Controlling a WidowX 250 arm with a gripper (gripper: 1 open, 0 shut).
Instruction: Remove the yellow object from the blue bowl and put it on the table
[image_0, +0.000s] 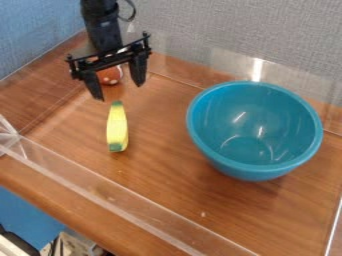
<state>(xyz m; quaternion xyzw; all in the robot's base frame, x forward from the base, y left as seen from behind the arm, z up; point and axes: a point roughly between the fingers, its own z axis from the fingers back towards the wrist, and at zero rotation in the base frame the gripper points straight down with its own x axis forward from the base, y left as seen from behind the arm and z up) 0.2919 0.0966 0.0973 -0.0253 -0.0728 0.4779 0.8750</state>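
We see a brown, polished wood-grain desk (67, 105) fenced by low clear acrylic walls (80, 180), with a grey-blue textured panel (227, 30) standing behind it. We take the blue bowl (254, 128) as our landmark: it sits upright on the desk at the right side of the view, glossy inside, and we see nothing lying in it.

The yellow object (118, 127) lies flat on the desk to the left of the blue bowl, apart from it with bare wood between them. Its long axis runs roughly from the back of the desk toward the front, nearly parallel to the bowl's left rim as we view it. The greenish tip points toward the front edge, and the other end points back toward the panel.

The end effector (114, 82) hangs further left of the bowl and toward the back, pointing down, just behind the yellow object's far end. Its two dark fingers (95, 84) are spread wide, released, with empty space between them. It holds nothing, and we cannot make out any contact with the yellow object or the desk.
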